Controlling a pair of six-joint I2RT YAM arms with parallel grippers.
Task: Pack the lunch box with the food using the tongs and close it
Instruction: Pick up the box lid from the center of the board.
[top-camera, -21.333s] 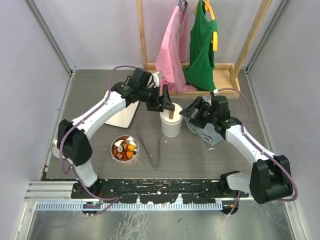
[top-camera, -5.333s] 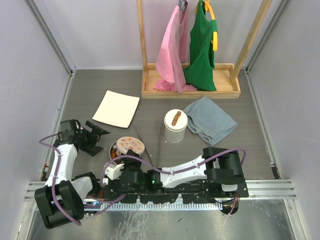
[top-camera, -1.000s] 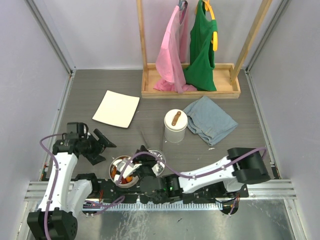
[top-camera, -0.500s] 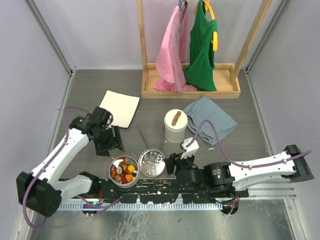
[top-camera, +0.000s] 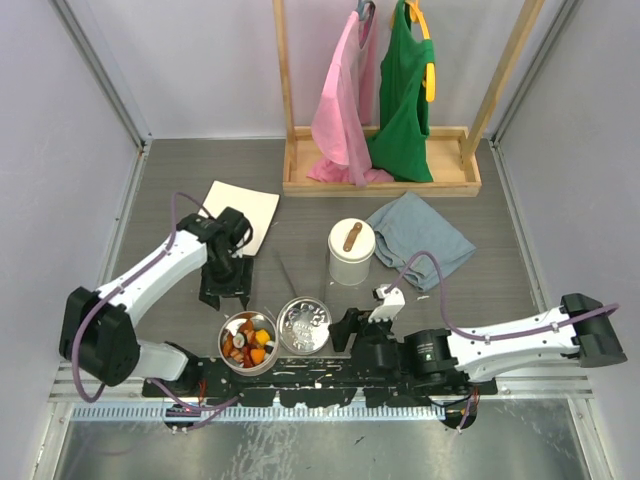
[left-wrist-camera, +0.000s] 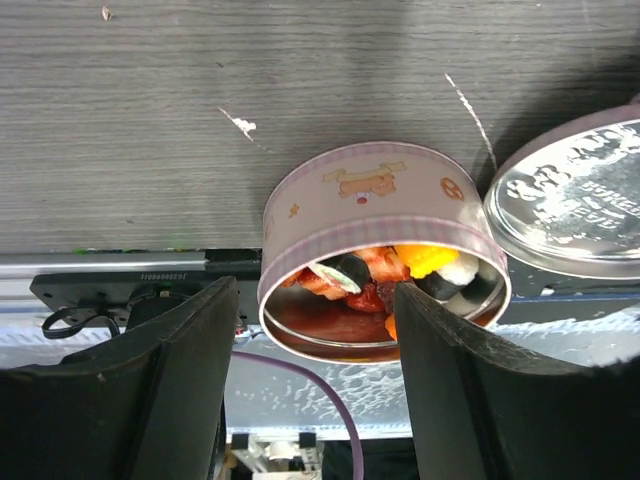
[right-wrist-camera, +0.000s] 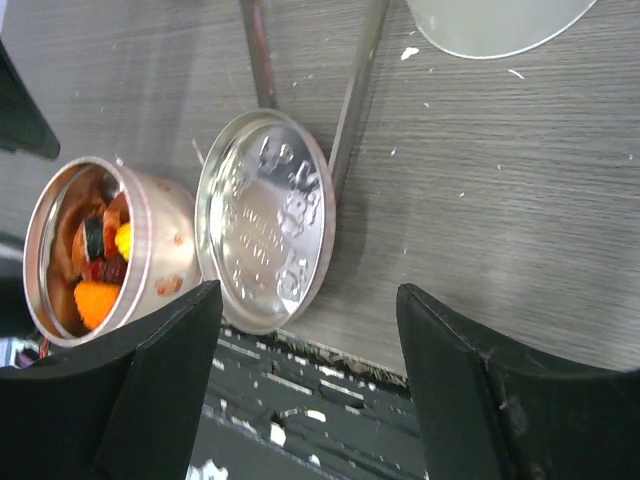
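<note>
The lunch box (left-wrist-camera: 375, 200), a round tin holding food pieces (left-wrist-camera: 420, 262), stands just ahead of the left gripper (left-wrist-camera: 315, 290), whose jaws are spread wide and empty, apparently aligned to steady it. The right gripper (right-wrist-camera: 308, 292) is likewise spread and empty. The lid (right-wrist-camera: 265, 235) lies inverted just ahead of it, overlapping the tongs (right-wrist-camera: 355, 90), which leaves the tin accessible. A few seconds earlier the right gripper carried this lid at the tin; it has since released it.

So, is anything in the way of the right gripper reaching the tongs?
Yes. The lid lies on the tongs' joined end, beside the open lunch box; only their two arms stick out past it. The open right gripper hovers near the lid.
</note>
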